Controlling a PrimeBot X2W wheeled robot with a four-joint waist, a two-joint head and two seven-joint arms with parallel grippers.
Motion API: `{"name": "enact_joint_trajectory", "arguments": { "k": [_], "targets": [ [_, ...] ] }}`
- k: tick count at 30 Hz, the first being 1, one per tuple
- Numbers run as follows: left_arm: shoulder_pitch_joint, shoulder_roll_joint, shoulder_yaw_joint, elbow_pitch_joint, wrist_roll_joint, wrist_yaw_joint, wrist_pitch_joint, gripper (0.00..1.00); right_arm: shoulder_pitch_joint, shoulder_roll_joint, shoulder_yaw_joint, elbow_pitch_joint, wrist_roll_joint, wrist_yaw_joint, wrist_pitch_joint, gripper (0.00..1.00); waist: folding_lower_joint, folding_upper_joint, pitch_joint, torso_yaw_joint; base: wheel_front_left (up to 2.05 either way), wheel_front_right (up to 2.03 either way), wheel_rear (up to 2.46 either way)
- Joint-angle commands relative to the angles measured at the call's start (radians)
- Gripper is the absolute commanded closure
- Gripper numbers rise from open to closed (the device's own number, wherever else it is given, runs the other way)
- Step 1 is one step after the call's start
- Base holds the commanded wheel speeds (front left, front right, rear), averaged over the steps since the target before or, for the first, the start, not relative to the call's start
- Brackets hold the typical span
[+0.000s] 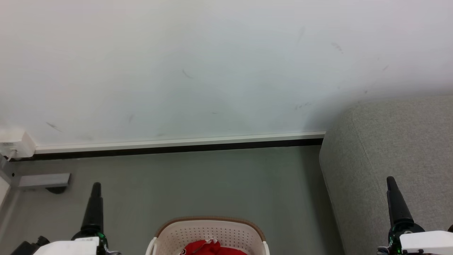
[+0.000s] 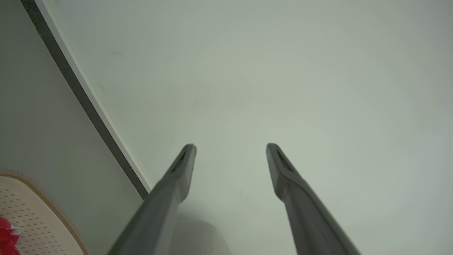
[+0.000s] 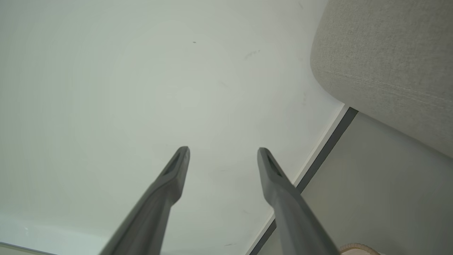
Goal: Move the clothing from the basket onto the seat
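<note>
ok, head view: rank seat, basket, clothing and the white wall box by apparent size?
1. seat: largest, though cut by the right and bottom edges.
2. basket: cut by the bottom edge.
3. clothing and white wall box: these look about alike. The clothing is cut by the bottom edge, so I won't rank them.

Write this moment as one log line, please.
left gripper open, empty | right gripper open, empty | clothing in basket | seat on right | pickup not yet begun

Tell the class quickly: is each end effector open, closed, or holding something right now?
Left end effector: open, holding nothing.
Right end effector: open, holding nothing.
</note>
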Motion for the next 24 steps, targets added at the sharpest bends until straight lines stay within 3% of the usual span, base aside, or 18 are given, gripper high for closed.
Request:
{"name": "enact_joint_trajectory", "arguments": {
  "k": [1, 9, 24],
  "targets": [
    [-0.011, 0.007, 0.01, -0.025, 0.045, -0.005, -0.011, 0.0, -0.029, -0.011, 0.006, -0.026, -0.035, 0.0, -0.011, 0.0, 0.0, 0.0, 0.0, -0.001, 0.0, 0.0, 0.0],
    [-0.003, 0.008, -0.005, -0.059, 0.244, 0.007, -0.041, 0.0, -0.028, -0.02, 0.035, -0.036, -0.195, -0.001, -0.041, 0.0, 0.0, 0.0, -0.002, -0.001, 0.0, 0.0, 0.0],
    [0.022, 0.009, -0.04, -0.12, 0.592, 0.072, -0.091, 0.0, -0.037, -0.04, 0.061, -0.036, -0.516, -0.001, -0.091, 0.0, 0.0, 0.0, -0.002, -0.002, 0.0, 0.0, 0.0]
  ]
}}
